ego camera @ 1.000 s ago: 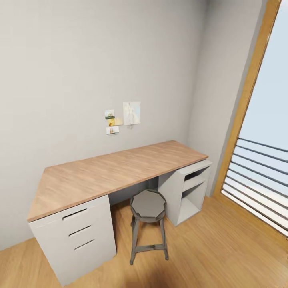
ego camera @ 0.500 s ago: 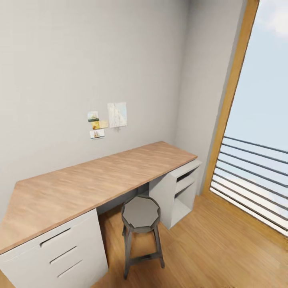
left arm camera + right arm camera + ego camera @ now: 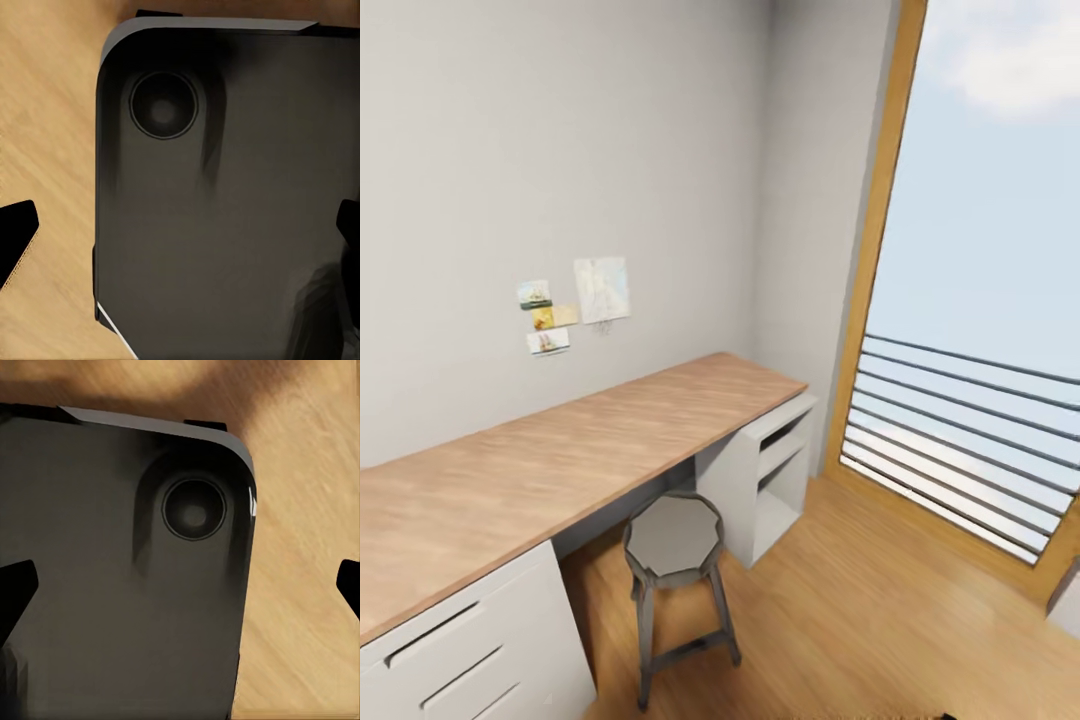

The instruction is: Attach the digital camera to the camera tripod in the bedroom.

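While the robot is in transit, the head view takes in a corner of the bedroom. No camera or tripod seen here; where they stand cannot be told from this moment.

Landmark: the wood-topped bench along the grey wall.
- Paper notes pinned on the wall just above the bench.
- Grey stool tucked against the bench's front edge, between the white drawer unit and the open white shelf unit under the bench's far end. Judged parked there to keep the floor free.
- Tall wood-framed window with horizontal rails, beyond the shelf-unit end of the bench.
- Bench top bare.

Arms: both wrist views look straight down onto the robot's dark base plate with light wood floor beside it. Judged: both arms hang tucked low at the body, a carrying posture for driving.

Left gripper: dark tips at opposite edges of the view, jaws apart, nothing between them. Right gripper: likewise, jaws apart and empty.

Judgement: search phase; pickup not yet begun.
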### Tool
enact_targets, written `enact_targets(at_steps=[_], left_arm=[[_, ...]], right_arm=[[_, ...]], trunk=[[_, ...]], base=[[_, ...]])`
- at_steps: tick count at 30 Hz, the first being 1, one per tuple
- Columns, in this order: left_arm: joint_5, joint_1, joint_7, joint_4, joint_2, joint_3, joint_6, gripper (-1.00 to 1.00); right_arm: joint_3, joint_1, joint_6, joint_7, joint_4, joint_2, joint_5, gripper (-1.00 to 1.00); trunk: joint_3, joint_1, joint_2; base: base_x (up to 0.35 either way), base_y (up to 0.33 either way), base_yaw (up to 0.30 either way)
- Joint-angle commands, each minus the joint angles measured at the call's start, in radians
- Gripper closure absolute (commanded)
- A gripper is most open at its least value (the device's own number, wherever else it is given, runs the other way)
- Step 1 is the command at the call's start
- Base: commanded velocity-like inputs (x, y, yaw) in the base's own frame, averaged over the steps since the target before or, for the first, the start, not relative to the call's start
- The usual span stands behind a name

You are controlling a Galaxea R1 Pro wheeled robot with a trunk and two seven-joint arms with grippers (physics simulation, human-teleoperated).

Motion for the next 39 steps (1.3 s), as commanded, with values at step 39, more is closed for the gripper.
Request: enact_targets(at_steps=[39], left_arm=[[0.006,0.000,0.000,0.001,0.001,0.000,-0.004,-1.00]], right_arm=[[0.006,0.000,0.005,0.001,0.001,0.000,0.006,-1.00]], trunk=[[-0.001,0.000,0.000]], base=[[0.219,0.000,-0.152]])
